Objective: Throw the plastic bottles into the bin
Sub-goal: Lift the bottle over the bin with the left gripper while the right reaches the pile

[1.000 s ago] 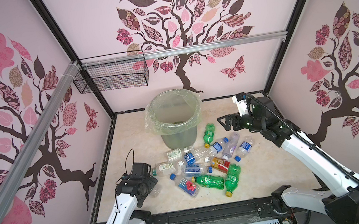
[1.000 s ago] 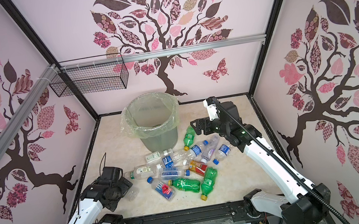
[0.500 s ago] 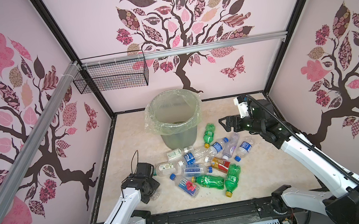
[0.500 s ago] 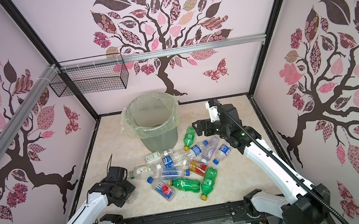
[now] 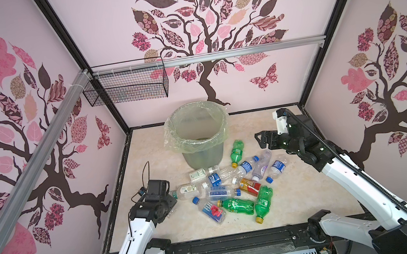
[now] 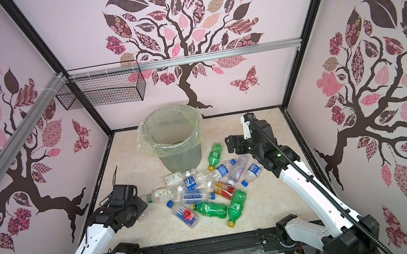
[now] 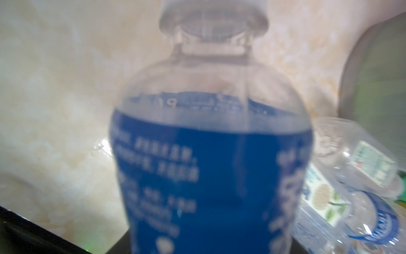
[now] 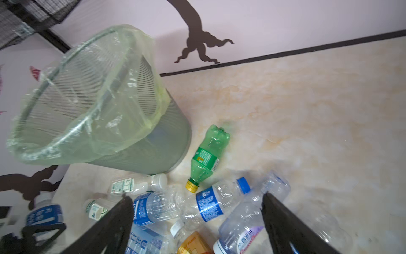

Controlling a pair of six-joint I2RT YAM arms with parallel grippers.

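From where I stand the pale marbled floor (image 5: 306, 194) runs under both grippers. The largest thing on it is the bin (image 5: 202, 157), upright, with its clear liner folded over the rim. It stands just beyond the fingertips of the right gripper (image 5: 262, 138), toward the other arm's side, and well ahead of the left gripper (image 5: 167, 208). Next in size is the heap of plastic bottles (image 5: 219, 193), lying on their sides between the two grippers, its near edge just beside the left gripper and its far edge under the right one. The right gripper hovers above the floor with its fingers (image 8: 123, 211) spread wide and nothing between them. The left gripper is down low by the floor and looks closed on a blue-labelled bottle (image 7: 211, 167). Its fingers are hidden in both top views, so I go by the bottle filling the left wrist view and by the right wrist view, where a dark finger lies against it. Whether that bottle is off the floor I cannot tell. Smaller, a green bottle (image 8: 207, 154) with a yellow cap lies on its side between the right gripper's fingertips and the bin, close to the bin's foot, and a purple-labelled bottle (image 8: 246, 222) lies right beneath one of that gripper's fingers
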